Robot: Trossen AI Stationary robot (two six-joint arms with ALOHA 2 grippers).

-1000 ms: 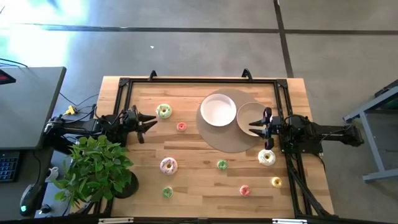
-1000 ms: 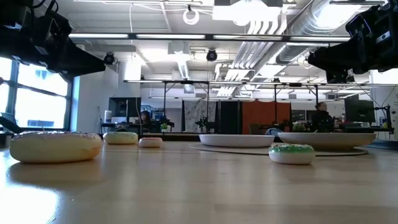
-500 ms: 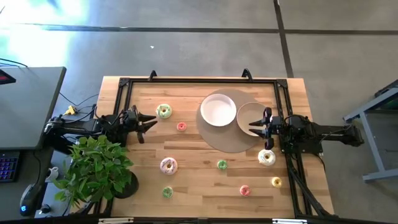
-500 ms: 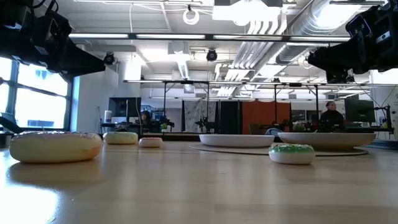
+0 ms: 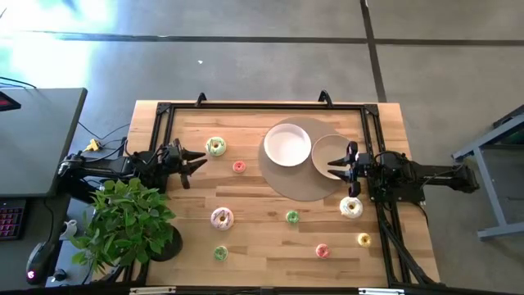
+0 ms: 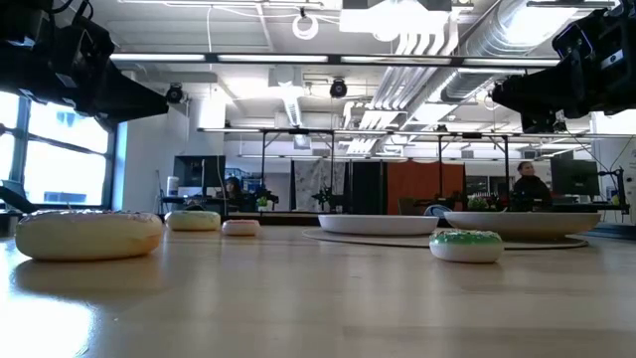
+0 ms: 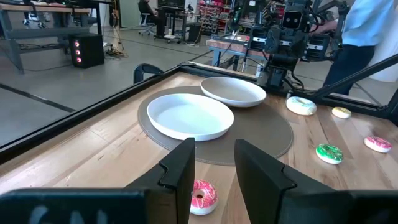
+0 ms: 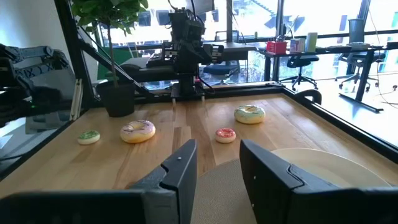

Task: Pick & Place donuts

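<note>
Several toy donuts lie flat on the wooden table. In the high view I see a larger green-white donut (image 5: 215,146), a small red donut (image 5: 238,166), a larger pink donut (image 5: 222,218), two small green donuts (image 5: 292,217) (image 5: 220,253), a larger white donut (image 5: 351,207), a small pink donut (image 5: 322,251) and a small yellow donut (image 5: 363,239). My left gripper (image 5: 196,158) hovers open at the left edge. The small red donut (image 7: 200,194) lies just ahead of its fingers. My right gripper (image 5: 336,166) is open above the beige plate's near rim.
A white plate (image 5: 287,144) and a beige plate (image 5: 327,147) sit on a round tan mat (image 5: 299,187). A potted plant (image 5: 127,221) stands at the near left corner. A black frame (image 5: 262,105) runs along the table's edges. Bare wood shows between the donuts.
</note>
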